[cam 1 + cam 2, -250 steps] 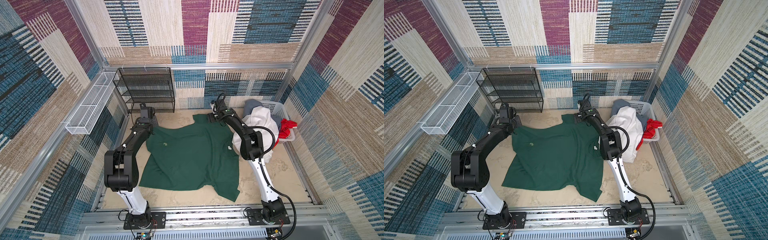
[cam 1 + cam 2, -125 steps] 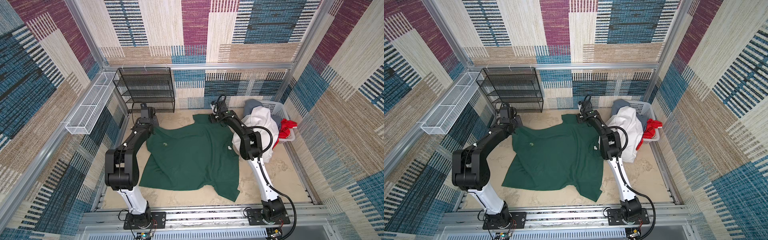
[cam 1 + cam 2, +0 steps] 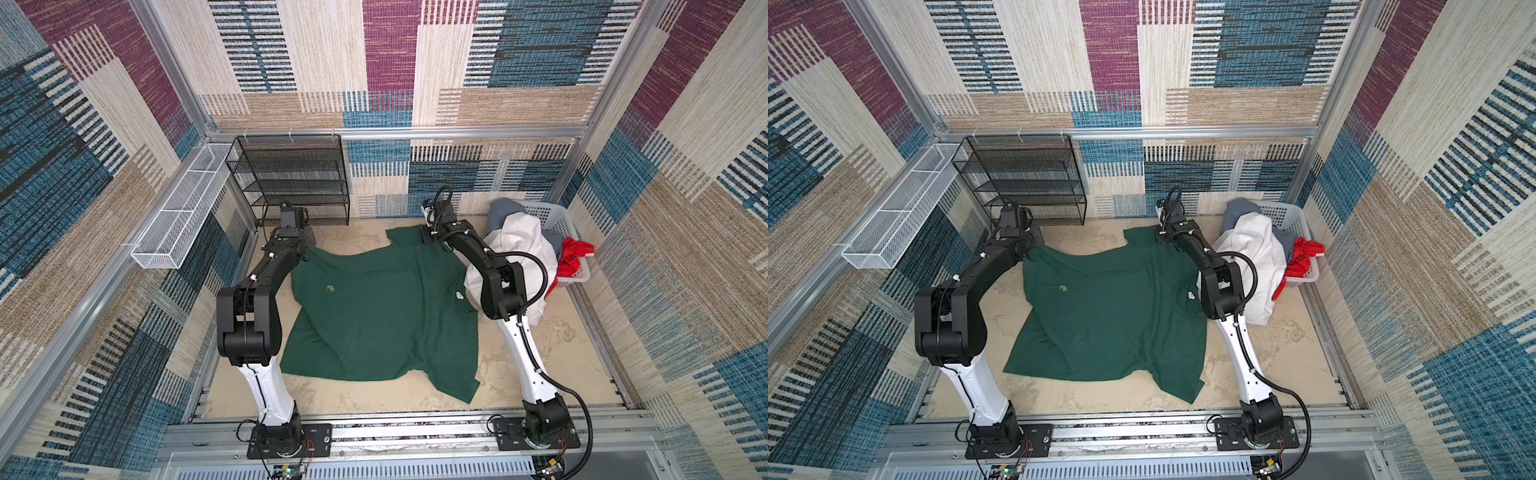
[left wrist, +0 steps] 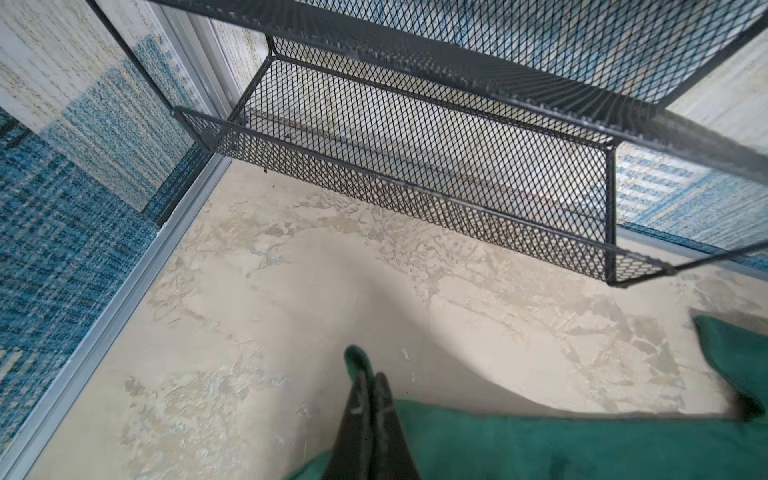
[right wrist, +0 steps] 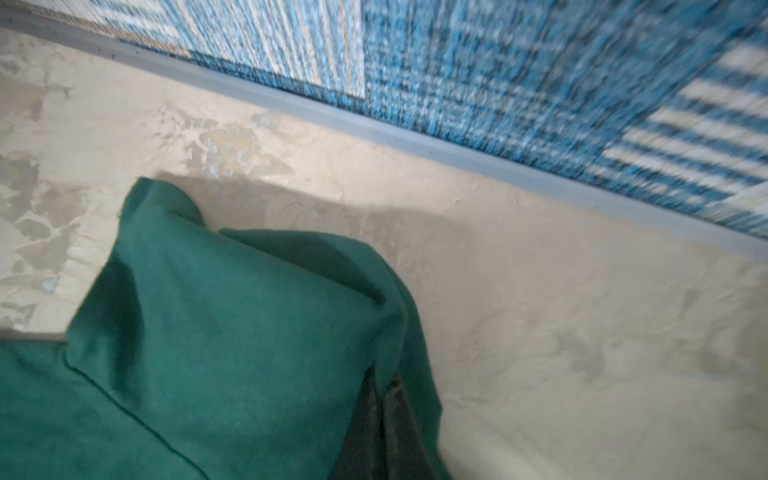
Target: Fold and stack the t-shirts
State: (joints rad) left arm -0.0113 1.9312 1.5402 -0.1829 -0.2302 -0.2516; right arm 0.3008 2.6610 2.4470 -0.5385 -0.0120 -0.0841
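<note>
A dark green t-shirt (image 3: 382,316) (image 3: 1113,316) lies spread on the beige floor in both top views. My left gripper (image 3: 306,244) (image 4: 370,379) is shut on its far left corner, and a tip of green cloth (image 4: 355,360) pokes out past the fingers. At the far right corner my right gripper (image 3: 428,239) (image 5: 384,382) is shut on a raised fold of the same shirt (image 5: 249,332). A white t-shirt (image 3: 519,245), a grey one (image 3: 503,208) and a red one (image 3: 575,257) hang out of the basket.
A pale perforated basket (image 3: 555,216) stands in the far right corner. A black mesh rack (image 3: 291,178) (image 4: 415,174) stands against the back wall, close to my left gripper. A white wire tray (image 3: 183,212) hangs on the left wall.
My right gripper has closed on the far right corner of the green t-shirt. The left gripper has stayed shut on its corner, and the arms have barely moved.
</note>
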